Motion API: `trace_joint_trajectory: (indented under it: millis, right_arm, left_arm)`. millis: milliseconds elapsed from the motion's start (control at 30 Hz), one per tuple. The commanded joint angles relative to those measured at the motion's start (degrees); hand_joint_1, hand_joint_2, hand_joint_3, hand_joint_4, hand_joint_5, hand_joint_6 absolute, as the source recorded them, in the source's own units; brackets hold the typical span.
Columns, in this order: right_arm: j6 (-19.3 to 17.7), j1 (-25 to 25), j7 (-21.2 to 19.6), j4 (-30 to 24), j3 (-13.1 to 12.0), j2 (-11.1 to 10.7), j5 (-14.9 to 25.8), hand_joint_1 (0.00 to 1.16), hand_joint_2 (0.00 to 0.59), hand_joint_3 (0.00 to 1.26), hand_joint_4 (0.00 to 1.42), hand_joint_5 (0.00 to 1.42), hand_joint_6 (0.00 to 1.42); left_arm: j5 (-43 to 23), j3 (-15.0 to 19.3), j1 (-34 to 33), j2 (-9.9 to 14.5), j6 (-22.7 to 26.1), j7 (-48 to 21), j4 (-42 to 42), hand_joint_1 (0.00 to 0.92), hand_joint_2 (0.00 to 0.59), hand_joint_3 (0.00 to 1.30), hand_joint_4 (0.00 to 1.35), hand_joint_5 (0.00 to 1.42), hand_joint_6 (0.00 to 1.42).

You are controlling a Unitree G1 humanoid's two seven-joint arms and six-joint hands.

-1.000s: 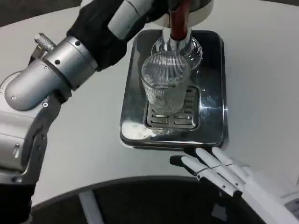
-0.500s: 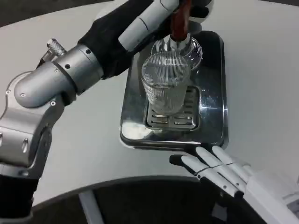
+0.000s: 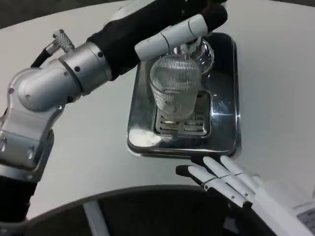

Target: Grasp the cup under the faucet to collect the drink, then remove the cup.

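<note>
1. Ribbed clear cup point(image 3: 175, 92): upright on the slotted grate point(image 3: 182, 126) of the metal drip tray point(image 3: 224, 135), directly below the chrome faucet point(image 3: 202, 51). No hand in contact with it.
2. Drip tray: set on the white counter point(image 3: 98, 147), toward its far edge, a short way back from the curved near edge. Long sides running from the near edge to the far edge.
3. Faucet: fixed at the far end of the tray; chrome base partly covered by the left hand.
4. Left hand point(image 3: 184, 24): reaching in from the left side of the counter, across the far end of the tray, above the cup and over the faucet area. White finger point(image 3: 170, 37) lying just above the cup rim. Grip state not determinable; fingertips at the top of the view, cut off or in shadow.
5. Left forearm point(image 3: 64, 78): silver, with black sleeve, angled up from the near left toward the far end of the tray.
6. Right hand point(image 3: 221, 179): at the near edge of the counter, just in front of the tray's near right corner. Fingers straight and slightly spread, pointing left, holding nothing. Apart from the cup.
</note>
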Motion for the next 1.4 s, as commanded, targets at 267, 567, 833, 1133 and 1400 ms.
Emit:
trace_joint_trajectory:
  millis: [267,567,833,1133,1400]
  right_arm:
    - [2.6,-0.72,-0.04,-0.84,1.7,4.79,-1.93,0.51,0.417,0.12,0.03,0.0,0.08]
    - [8.75,-3.04,-0.32,-0.84,3.64,5.45,-4.01,0.51,0.417,0.12,0.03,0.0,0.08]
    - [18.8,-6.52,-1.92,-0.84,6.36,6.14,-6.48,0.51,0.417,0.12,0.03,0.0,0.09]
    - [28.11,-9.79,-6.97,-0.84,11.83,4.91,-9.11,0.53,0.375,0.11,0.03,0.05,0.13]
    - [37.64,-12.78,-14.03,0.25,20.9,3.03,-13.68,0.61,0.312,0.02,0.01,0.06,0.14]
  left_arm:
    - [7.61,-4.0,0.33,2.21,-5.72,-1.71,4.5,0.0,0.093,0.09,0.0,0.08,0.13]
    - [10.65,-4.43,-0.07,2.62,-8.54,-1.11,5.74,0.0,0.086,0.09,0.0,0.03,0.08]
    - [12.63,-5.22,-0.75,2.81,-10.6,-1.09,6.77,0.0,0.085,0.08,0.0,0.0,0.07]
    - [13.47,-5.68,-1.49,3.03,-11.85,-1.14,7.57,0.0,0.085,0.08,0.0,0.0,0.06]
    - [13.28,-5.71,-1.91,3.31,-12.21,-1.37,8.11,0.0,0.085,0.07,0.0,0.0,0.06]
